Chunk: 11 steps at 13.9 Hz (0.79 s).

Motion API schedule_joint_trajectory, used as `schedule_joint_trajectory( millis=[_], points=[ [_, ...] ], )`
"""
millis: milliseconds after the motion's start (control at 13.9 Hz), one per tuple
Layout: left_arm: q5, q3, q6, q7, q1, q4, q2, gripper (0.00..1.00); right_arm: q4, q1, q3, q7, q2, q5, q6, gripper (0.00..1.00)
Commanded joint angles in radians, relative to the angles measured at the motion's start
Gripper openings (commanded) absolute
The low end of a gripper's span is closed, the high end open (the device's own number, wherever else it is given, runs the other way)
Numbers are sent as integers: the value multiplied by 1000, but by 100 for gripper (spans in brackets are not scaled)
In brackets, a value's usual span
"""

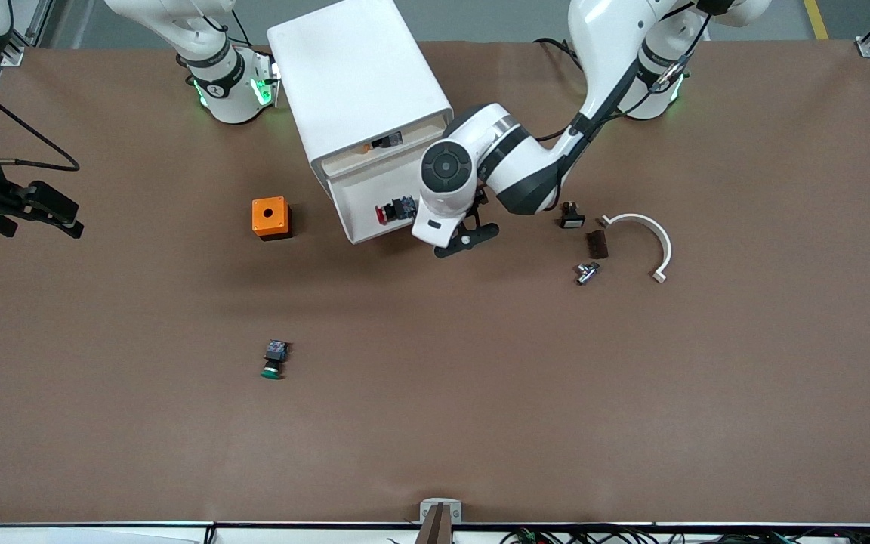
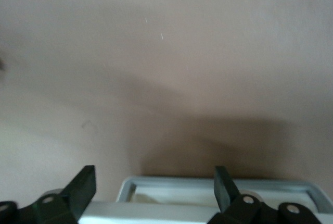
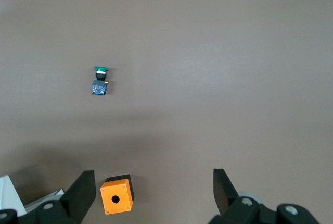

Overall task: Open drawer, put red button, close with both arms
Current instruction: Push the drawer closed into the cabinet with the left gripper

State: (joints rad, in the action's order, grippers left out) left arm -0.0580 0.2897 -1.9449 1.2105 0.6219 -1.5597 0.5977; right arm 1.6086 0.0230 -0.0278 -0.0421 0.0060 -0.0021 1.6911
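Observation:
The drawer (image 1: 359,198) stands pulled out of the white cabinet (image 1: 356,75), toward the front camera. The red button (image 1: 393,211) lies inside it, near the left arm's side. My left gripper (image 1: 467,236) is open and empty, low at the drawer's front corner. In the left wrist view the drawer's front rim (image 2: 218,183) lies between the spread fingers of the left gripper (image 2: 154,178). My right gripper (image 1: 53,211) is open and empty, held high at the right arm's end of the table. In the right wrist view the right gripper (image 3: 153,177) looks down on the table.
An orange box with a hole (image 1: 270,217) (image 3: 117,195) sits beside the cabinet. A green-capped button (image 1: 275,359) (image 3: 100,81) lies nearer the front camera. Toward the left arm's end lie a small black switch (image 1: 571,217), a brown piece (image 1: 596,243), a metal fitting (image 1: 586,272) and a white curved clip (image 1: 643,234).

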Motion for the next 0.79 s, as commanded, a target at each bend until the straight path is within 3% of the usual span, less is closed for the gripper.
schedule_joint_trajectory(
  millis=[0,720],
  points=[
    [-51,-1,-3,15,48,9,7,99,-3,-17,32,-54,-12,-21,-11,100],
    [-98,11,44,17,111,-10,8,99,-13,-18,26,-56,-8,-19,-11,100]
  ],
)
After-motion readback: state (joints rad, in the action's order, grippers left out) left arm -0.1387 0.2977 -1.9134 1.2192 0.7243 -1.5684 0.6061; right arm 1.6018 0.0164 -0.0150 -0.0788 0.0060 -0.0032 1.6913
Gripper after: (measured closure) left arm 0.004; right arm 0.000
